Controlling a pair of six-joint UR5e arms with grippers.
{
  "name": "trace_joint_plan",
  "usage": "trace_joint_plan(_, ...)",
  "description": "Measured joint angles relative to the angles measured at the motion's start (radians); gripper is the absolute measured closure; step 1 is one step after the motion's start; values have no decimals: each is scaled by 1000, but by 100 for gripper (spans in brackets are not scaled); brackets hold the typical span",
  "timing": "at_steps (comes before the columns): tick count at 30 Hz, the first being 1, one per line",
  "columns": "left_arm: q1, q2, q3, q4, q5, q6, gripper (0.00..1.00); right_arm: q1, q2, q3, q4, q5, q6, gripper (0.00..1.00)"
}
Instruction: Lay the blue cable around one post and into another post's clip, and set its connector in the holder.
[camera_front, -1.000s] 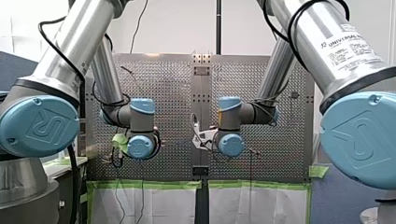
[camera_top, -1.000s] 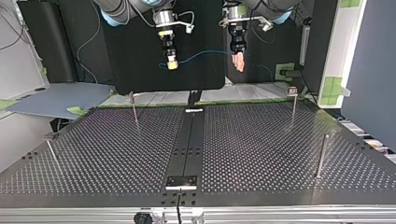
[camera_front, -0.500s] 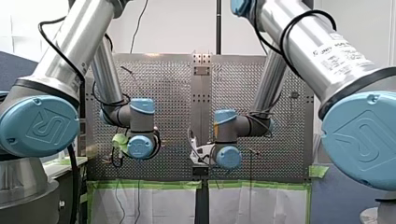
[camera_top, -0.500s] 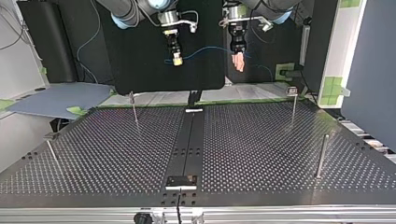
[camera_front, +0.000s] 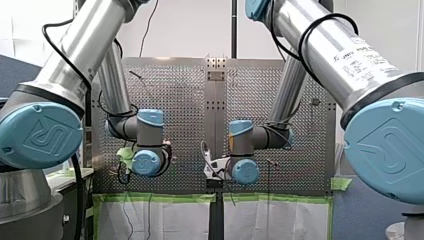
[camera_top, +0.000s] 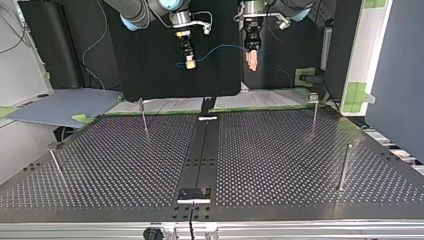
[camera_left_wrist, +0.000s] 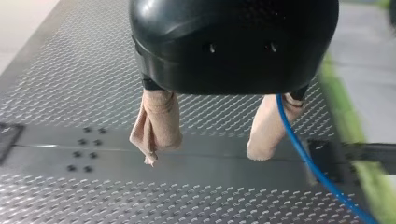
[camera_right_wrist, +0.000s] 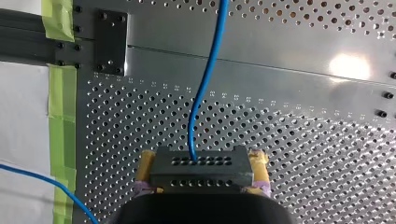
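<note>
Carrying stage, before any routing. The right claw is clamped on the black connector, with its yellow pads against the connector's two ends. The blue cable leaves the connector's face and runs ahead over the counter. The left claw stands wide, its beige pads well apart. The cable passes along one pad and is not pinched between the two. In the top view both claws hang in the upper middle of the frame, beyond the counter's far edge, with the cable slung between them. You may judge that nothing is laid yet: no post is wrapped, and the connector is well apart from the holder, taken to be the small bracket at the lower middle. The next move calls for lowering the span to post height and leading it round one post, for example the post at the upper right. Watch the thin post at the right edge and the second stretch of cable beside the right claw, either of which could snag.
</note>
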Motion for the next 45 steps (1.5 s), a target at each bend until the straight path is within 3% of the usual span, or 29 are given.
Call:
trace_joint_plan(7, -5, -42, -14, 4, 12, 1, 0, 0, 0, 0, 0, 0, 0, 100)
trace_joint_plan(22, -6, -33, -8, -7, 22, -4, 0, -5, -5, -6, 6, 6, 6, 100)
trace_joint_plan(27, -12, 6, 0, -47, 26, -31, 0, -35, -42, -40, 42, 42, 42, 100)
trace_joint_plan(32, -13, 54, 0, -94, -1, -43, 0, -42, -85, -52, 85, 75, 86, 100)
trace_joint_plan(37, -4, 101, 3, -142, -39, -64, 0, -49, -127, -57, 127, 56, 127, 100)
trace_joint_plan(45, 7, 172, 41, -213, -53, -106, 0, -52, -196, -98, 196, 31, 196, 100)
